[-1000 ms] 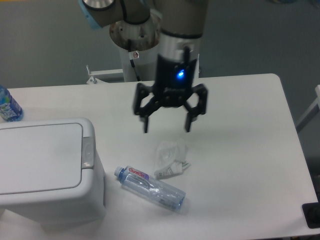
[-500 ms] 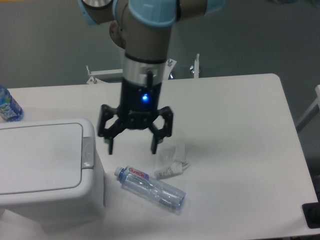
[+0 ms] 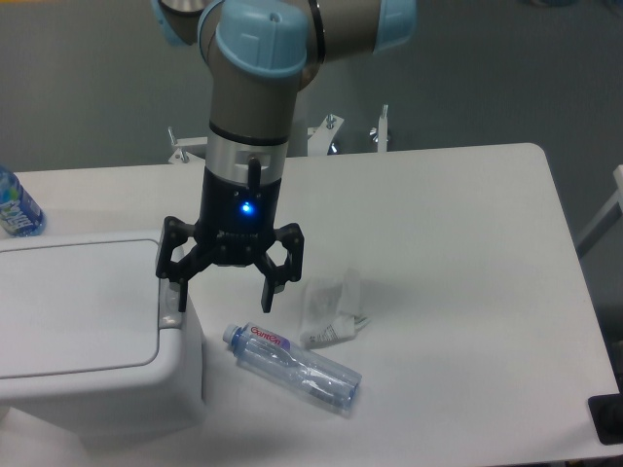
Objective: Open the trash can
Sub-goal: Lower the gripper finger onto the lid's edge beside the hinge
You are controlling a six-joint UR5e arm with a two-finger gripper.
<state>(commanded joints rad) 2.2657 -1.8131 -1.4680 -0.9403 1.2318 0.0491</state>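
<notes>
One arm only, so no choice of hand. The gripper (image 3: 221, 288) hangs with its fingers spread wide and nothing between them, blue light lit on its body. The bin (image 3: 88, 331) sits at the gripper's left in the picture, at the table's (image 3: 467, 292) near-left corner, lid flat and shut. Its button (image 3: 170, 300), a narrow grey strip, lies on the bin's right rim, long axis running front to back along that edge. The gripper's left finger (image 3: 165, 282) appears directly over the button's far end, or just above it; contact cannot be told from this view. The right finger stands off the bin's right side, over bare table. Judgement: the approach is nearly done and the press is not yet made; the move ahead calls for a short straight drop with one fingertip centred on the strip, not on the lid panel beside it. To the bin's right lie a clear bottle (image 3: 292, 367) and a crumpled wrapper (image 3: 331, 311); another bottle (image 3: 15, 206) stands behind the bin.
</notes>
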